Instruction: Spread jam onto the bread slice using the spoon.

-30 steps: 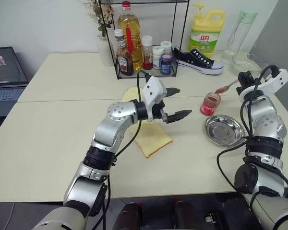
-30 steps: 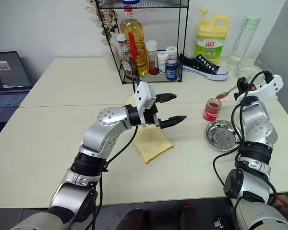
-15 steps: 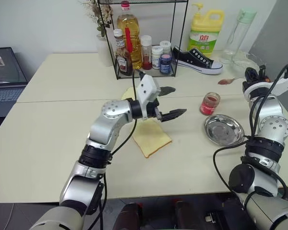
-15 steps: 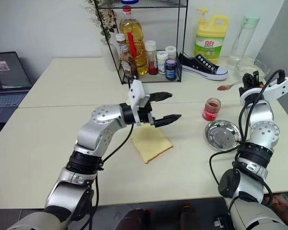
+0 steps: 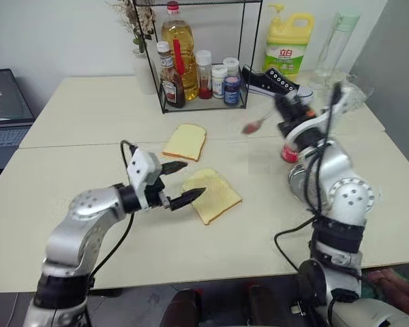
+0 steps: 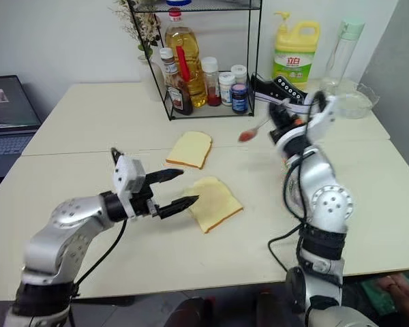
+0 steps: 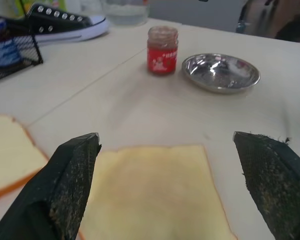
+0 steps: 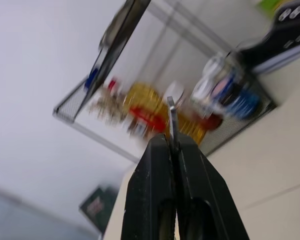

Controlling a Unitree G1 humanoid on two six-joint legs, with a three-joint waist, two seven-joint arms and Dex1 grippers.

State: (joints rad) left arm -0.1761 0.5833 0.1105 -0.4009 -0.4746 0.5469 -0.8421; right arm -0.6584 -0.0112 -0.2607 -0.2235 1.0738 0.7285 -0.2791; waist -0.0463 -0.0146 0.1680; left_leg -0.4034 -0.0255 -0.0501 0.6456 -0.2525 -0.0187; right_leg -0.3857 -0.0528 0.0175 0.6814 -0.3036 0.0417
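Bread slice (image 5: 212,196) mid-table; smaller slice (image 5: 185,142) behind it; wire rack (image 5: 203,54) behind both

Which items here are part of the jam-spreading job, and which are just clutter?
In the job:
- bread slice, flat on the table
- spoon, red bowl, clamped in the right gripper
- jam, in its small glass jar
- left gripper, open beside the bread slice

Lying about:
- smaller slice
- steel plate
- sneaker
- wire rack of bottles
- yellow detergent jug
- laptop
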